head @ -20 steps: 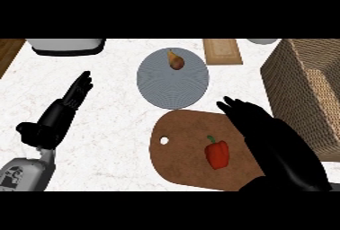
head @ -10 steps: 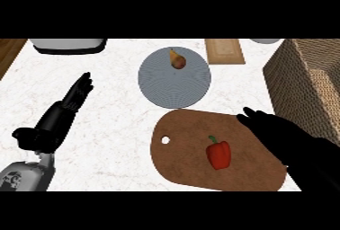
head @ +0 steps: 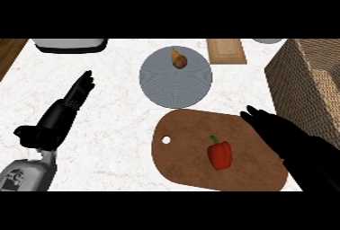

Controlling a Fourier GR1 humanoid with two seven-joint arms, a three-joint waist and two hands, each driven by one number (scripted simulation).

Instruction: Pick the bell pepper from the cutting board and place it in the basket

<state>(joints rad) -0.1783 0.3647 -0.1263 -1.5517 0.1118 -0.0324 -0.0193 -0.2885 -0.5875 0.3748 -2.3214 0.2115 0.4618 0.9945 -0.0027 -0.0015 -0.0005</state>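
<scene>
Red bell pepper (head: pixel 220 155) lengthwise up the cutting board (head: pixel 192 139), stem away; right hand (head: pixel 285 134) beside, fingers straight.

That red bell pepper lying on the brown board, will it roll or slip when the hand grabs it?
The red bell pepper lies on its side on the brown wooden cutting board, so a nudge would probably rock it more than roll it far. Its skin looks smooth, so it may slip. It is likely light for its size.

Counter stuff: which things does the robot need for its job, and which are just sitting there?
Needed: bell pepper, cutting board, basket, right hand.

Just there: plate with a pear, small wooden board, left hand resting.
</scene>
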